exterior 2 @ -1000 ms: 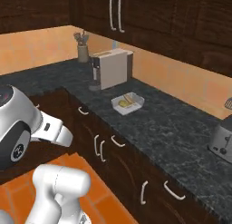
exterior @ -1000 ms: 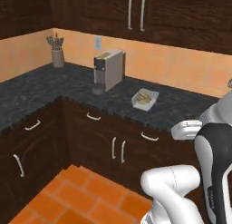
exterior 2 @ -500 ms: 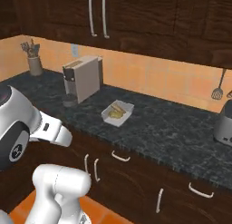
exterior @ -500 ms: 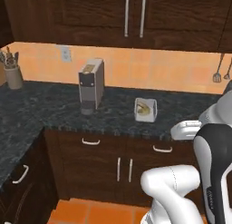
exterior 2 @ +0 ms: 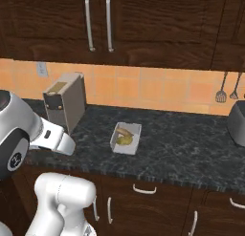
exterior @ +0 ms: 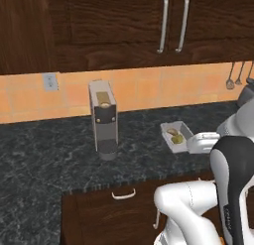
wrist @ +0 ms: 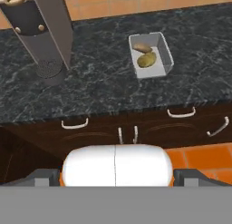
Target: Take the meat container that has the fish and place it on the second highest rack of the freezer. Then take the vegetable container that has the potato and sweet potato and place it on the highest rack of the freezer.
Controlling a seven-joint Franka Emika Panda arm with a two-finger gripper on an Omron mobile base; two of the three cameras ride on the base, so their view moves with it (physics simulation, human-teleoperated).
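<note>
On the dark counter [exterior 2: 182, 144] beside the coffee machine [exterior: 104, 119] I see the vegetable container [wrist: 150, 55] sitting ready for pickup, well beyond my gripper [wrist: 116, 175], spread wide and empty.

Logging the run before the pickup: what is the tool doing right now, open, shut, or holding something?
Tool: open, holding nothing; the clear rectangular container with two potatoes sits apart on the dark speckled counter.
</note>
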